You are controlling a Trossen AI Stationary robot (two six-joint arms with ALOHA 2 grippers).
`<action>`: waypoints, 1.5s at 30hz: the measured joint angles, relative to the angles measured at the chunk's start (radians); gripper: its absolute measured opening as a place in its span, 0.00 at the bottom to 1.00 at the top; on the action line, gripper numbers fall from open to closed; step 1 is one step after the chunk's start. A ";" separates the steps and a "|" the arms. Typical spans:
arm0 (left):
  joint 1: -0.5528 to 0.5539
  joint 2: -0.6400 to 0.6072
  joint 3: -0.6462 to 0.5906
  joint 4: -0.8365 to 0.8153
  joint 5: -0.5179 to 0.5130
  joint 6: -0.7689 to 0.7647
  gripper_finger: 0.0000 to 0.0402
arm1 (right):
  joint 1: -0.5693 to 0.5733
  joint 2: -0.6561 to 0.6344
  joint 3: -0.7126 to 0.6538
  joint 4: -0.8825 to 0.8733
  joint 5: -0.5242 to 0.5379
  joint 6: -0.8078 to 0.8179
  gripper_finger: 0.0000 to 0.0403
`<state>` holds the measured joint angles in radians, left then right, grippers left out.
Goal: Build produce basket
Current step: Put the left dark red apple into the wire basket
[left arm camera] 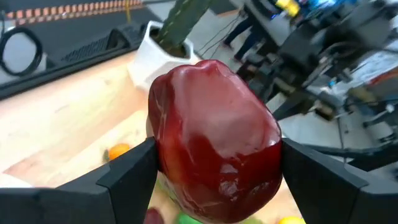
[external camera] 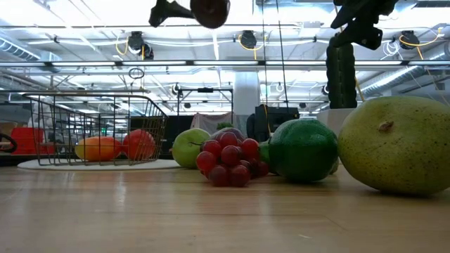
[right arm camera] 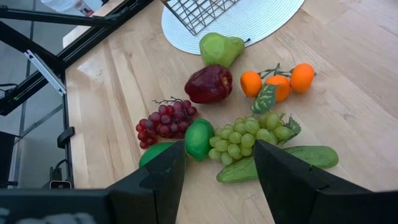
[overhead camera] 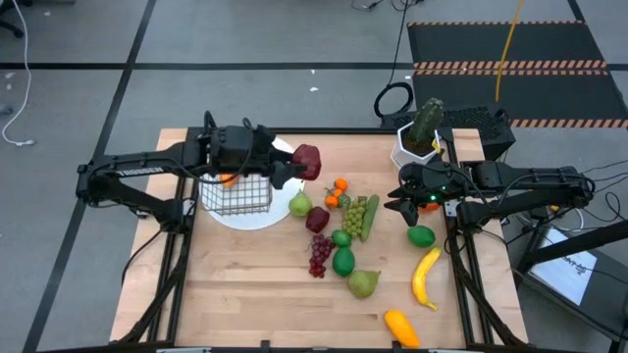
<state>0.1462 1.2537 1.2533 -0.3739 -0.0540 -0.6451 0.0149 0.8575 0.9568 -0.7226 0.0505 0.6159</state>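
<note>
Left gripper (overhead camera: 299, 163) jaws clamping red apple (overhead camera: 307, 161) beside basket (overhead camera: 235, 193), right gripper (overhead camera: 400, 201) jaws apart, empty

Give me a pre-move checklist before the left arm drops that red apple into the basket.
1. Grip: left hand shut on the red apple, a finger on each side: ok.
2. Apple lifted clear of the table: ok.
3. Apple above the basket: not ok, it hangs beside it, past the white plate's edge.
4. Room in the basket: ok, only orange and red pieces lie inside.
5. Right hand out of the way: ok, part open to the right of the green grapes.
</note>
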 joint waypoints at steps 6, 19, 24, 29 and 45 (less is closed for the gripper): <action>0.003 0.000 0.000 -0.023 0.000 -0.122 0.78 | 0.000 0.000 0.000 0.000 0.000 -0.001 0.46; 0.003 0.000 0.000 -0.013 0.000 -0.527 0.78 | 0.000 0.000 0.000 0.000 0.000 -0.017 0.46; -0.002 0.000 0.000 0.013 0.000 -0.603 0.78 | 0.000 0.000 0.000 0.000 0.000 -0.035 0.46; -0.005 0.000 0.000 0.048 0.000 -0.700 0.78 | 0.000 0.000 0.000 0.000 0.000 -0.057 0.46; -0.005 0.000 0.000 0.104 0.001 -0.753 0.78 | 0.000 0.000 0.000 0.000 0.000 -0.087 0.46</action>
<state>0.1410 1.2537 1.2533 -0.2697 -0.0528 -1.3984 0.0151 0.8574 0.9569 -0.7227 0.0509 0.5293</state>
